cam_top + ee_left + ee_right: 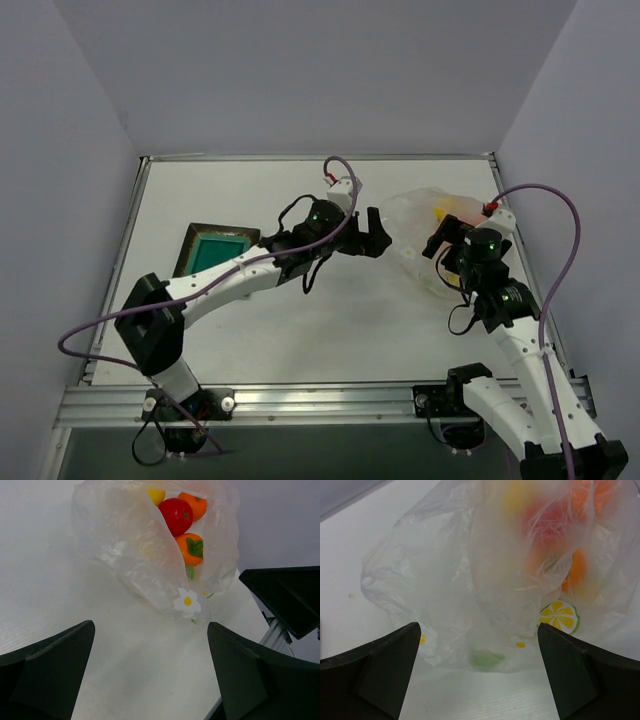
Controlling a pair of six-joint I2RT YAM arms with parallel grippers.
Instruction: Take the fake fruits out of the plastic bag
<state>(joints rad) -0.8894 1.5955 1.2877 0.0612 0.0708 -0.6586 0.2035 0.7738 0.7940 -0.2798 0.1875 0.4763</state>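
Note:
The plastic bag (422,226) lies crumpled on the table between my two grippers. In the left wrist view the bag (120,545) holds a red fruit (175,515), an orange fruit with a green calyx (190,549), another orange one (194,504) and a yellow one (156,496); a small white flower is printed at its near edge. My left gripper (150,680) is open and empty, just short of the bag. My right gripper (477,680) is open and empty, facing the bag (460,570), with blurred fruits inside and a lemon slice (559,616) printed on it.
A dark square plate with a teal centre (215,250) sits left of the left arm. The right gripper's dark body (285,600) shows at the right of the left wrist view. The table's right edge rail (505,215) runs close to the right of the bag.

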